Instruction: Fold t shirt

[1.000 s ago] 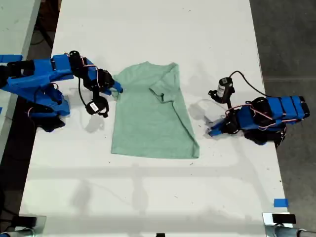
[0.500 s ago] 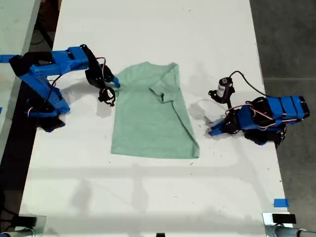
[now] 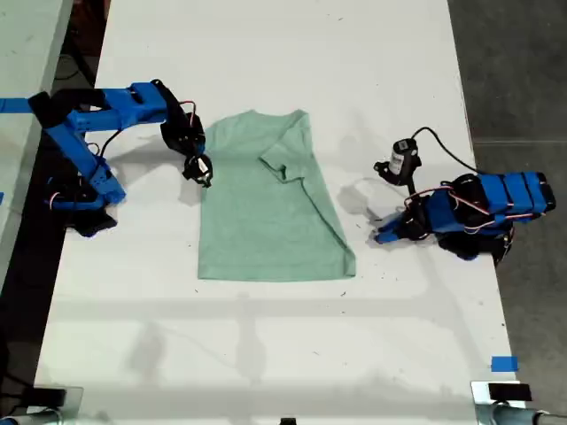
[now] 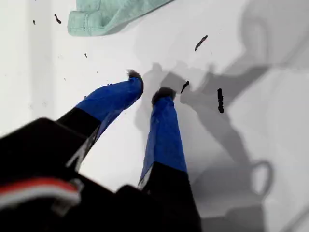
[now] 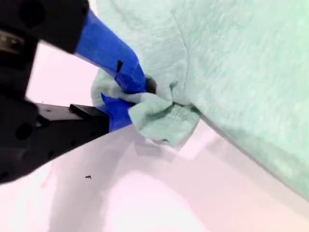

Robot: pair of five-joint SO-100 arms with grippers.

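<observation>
The pale mint-green t shirt (image 3: 266,212) lies flat mid-table, with one side folded over toward the middle. My second gripper (image 3: 202,168) is at the shirt's edge on the exterior view's left. In the second wrist view it (image 5: 137,94) is shut on a bunched sleeve of the t shirt (image 5: 241,72). My first gripper (image 3: 381,235) rests low on the table at the exterior view's right, a short gap from the shirt's hem corner. Its blue fingers (image 4: 148,84) are nearly together with nothing between them, and a corner of the t shirt (image 4: 106,14) shows beyond them.
The white table (image 3: 283,354) ends in dark floor (image 3: 523,71) at the exterior view's right. A blue tape patch (image 3: 503,364) marks the near right of that view. A black cylinder (image 3: 403,159) with a cable sits on the first arm. Another pale surface (image 3: 27,53) borders the exterior view's left.
The second arm swung in to the shirt's sleeve edge and closed on it. The shirt shifted slightly toward the exterior view's left. The first arm stayed still.
</observation>
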